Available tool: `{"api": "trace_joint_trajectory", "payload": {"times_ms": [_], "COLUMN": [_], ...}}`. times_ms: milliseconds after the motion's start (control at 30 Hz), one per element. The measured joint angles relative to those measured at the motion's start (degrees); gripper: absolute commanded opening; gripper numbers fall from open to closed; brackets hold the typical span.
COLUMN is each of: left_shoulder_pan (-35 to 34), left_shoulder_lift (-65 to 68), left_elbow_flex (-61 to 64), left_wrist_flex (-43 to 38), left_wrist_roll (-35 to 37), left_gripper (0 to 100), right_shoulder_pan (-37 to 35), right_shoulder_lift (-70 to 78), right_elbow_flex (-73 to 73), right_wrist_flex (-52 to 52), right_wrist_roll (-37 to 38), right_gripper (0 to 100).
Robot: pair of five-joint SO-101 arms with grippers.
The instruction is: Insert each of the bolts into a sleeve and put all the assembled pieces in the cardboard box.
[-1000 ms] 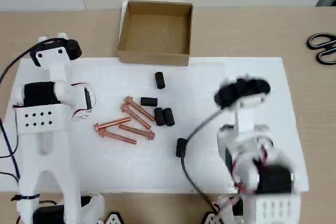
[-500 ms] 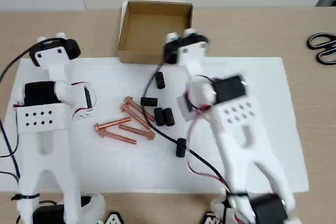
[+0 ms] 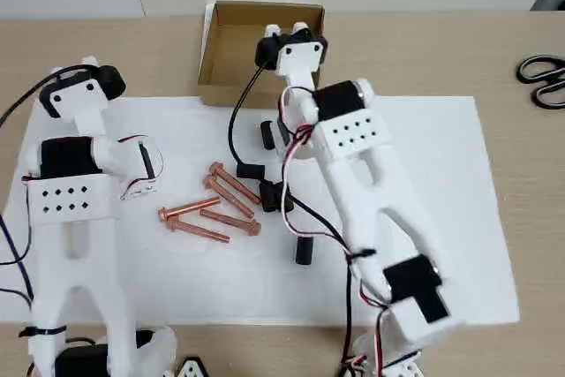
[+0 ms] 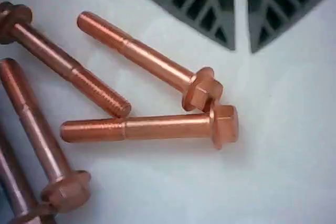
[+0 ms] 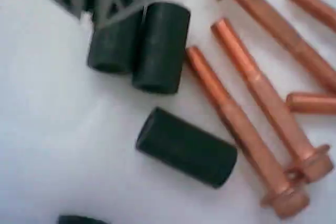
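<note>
Several copper bolts (image 3: 212,205) lie in a loose heap on the white sheet (image 3: 424,183), left of centre. Black sleeves lie beside them: one (image 3: 268,135) near the box, one (image 3: 250,170) below it, a pair (image 3: 275,197) side by side, and one (image 3: 304,249) nearer the front. The cardboard box (image 3: 216,50) stands at the back. My left gripper (image 4: 241,45) hangs shut just beyond the bolt heads (image 4: 202,87). My right gripper (image 5: 93,17) is shut, right above the sleeve pair (image 5: 157,45), with another sleeve (image 5: 186,148) and bolts (image 5: 239,121) close by.
The right arm (image 3: 353,130) stretches across the sheet, its far end over the box's front wall. The left arm (image 3: 71,183) stands at the sheet's left side. Scissors (image 3: 543,77) lie on the wooden table at the far right.
The right arm has swung from a folded pose at the front right to a long reach over the sleeves toward the box. The left arm barely shifted.
</note>
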Motion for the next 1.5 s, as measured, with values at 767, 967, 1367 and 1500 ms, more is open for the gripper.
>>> {"api": "trace_joint_trajectory", "payload": {"times_ms": [767, 967, 1367, 1500], "left_shoulder_pan": [0.00, 0.00, 0.00, 0.00], "left_shoulder_lift": [0.00, 0.00, 0.09, 0.09], "left_elbow_flex": [0.00, 0.00, 0.00, 0.00], "left_wrist_flex": [-1.67, -1.67, -1.67, -1.67], "left_wrist_roll": [0.09, 0.09, 0.18, 0.18], "left_gripper": [1, 1, 1, 1], "right_shoulder_pan": [-4.40, -4.57, -4.40, -4.48], "right_shoulder_lift": [15.65, 22.15, 32.35, 34.90], "right_elbow_flex": [-6.77, -12.66, -20.22, -21.63], "right_wrist_flex": [-17.58, -17.58, -17.58, -17.58], "right_wrist_roll": [-3.60, -3.60, -3.60, -3.60], "right_gripper": [20.5, 20.5, 20.5, 20.4]}}
